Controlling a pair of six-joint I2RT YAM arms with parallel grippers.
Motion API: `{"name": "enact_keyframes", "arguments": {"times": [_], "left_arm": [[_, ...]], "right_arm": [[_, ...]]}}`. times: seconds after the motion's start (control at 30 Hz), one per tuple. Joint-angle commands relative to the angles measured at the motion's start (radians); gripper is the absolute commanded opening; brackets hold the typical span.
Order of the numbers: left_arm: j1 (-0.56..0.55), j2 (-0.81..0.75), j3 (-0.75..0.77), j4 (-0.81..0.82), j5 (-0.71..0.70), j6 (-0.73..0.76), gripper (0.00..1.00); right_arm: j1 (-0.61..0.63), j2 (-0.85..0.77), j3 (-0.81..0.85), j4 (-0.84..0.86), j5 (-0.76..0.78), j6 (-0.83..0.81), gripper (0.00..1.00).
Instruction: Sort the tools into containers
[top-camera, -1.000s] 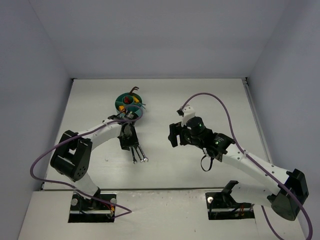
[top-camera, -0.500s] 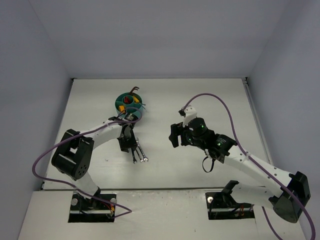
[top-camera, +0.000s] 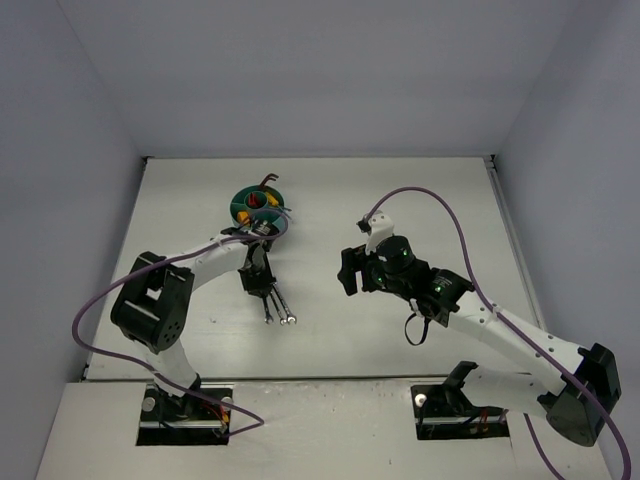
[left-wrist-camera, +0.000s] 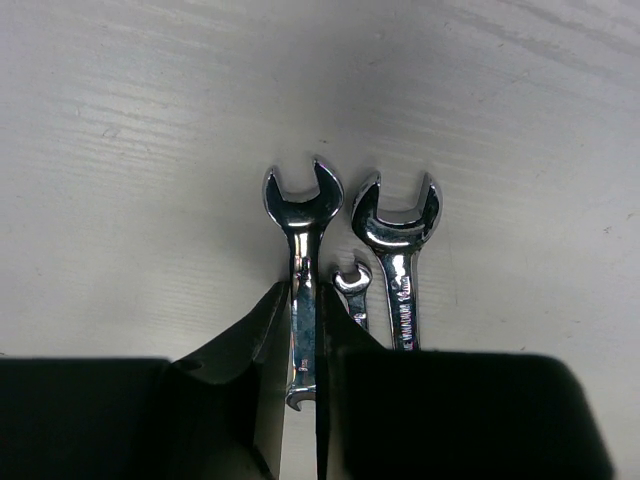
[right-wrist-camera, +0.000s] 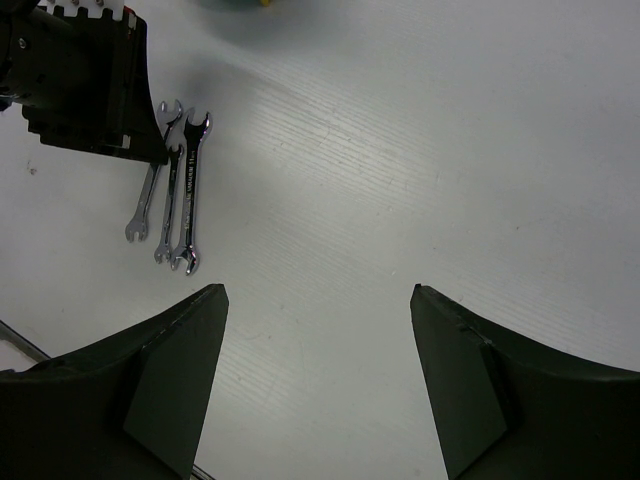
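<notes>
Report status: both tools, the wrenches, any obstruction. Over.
Left tool shut on silver wrench, flat on table. Right tool open, empty. Two other wrenches close beside it; could snag.

Each wrench (left-wrist-camera: 303, 250) is shiny silver against a white table (left-wrist-camera: 120, 120) marked with fine grain lines. The organiser (top-camera: 237, 203) is teal with orange-yellow and red pieces inside. The cables (top-camera: 408, 190) are purple.

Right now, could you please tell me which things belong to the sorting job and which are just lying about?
Job: teal organiser; silver wrenches; left gripper, shut on one wrench.
Not the job: purple cables; table.
</notes>
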Motion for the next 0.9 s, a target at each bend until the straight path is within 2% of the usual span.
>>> {"name": "enact_keyframes", "arguments": {"times": [0.0,0.3,0.5,0.7,0.73,0.87], "left_arm": [[0.017,-0.012,0.008,0.042,-0.048,0.051,0.00],[0.019,-0.233,0.010,0.086,-0.093,0.207,0.00],[0.017,-0.314,0.024,0.154,-0.111,0.360,0.00],[0.019,-0.352,0.059,0.336,-0.063,0.603,0.00],[0.020,-0.351,0.079,0.385,-0.044,0.683,0.00],[0.020,-0.303,0.165,0.431,0.002,0.864,0.00]], "right_arm": [[-0.006,-0.010,0.007,0.035,0.017,-0.003,0.71],[-0.008,0.017,0.021,0.035,0.014,-0.019,0.71],[-0.008,0.043,0.047,0.035,0.011,-0.025,0.71],[-0.008,0.042,0.052,0.029,0.009,-0.022,0.71],[-0.007,0.042,0.053,0.029,0.009,-0.022,0.71],[-0.008,0.039,0.062,0.017,0.015,-0.020,0.71]]}}
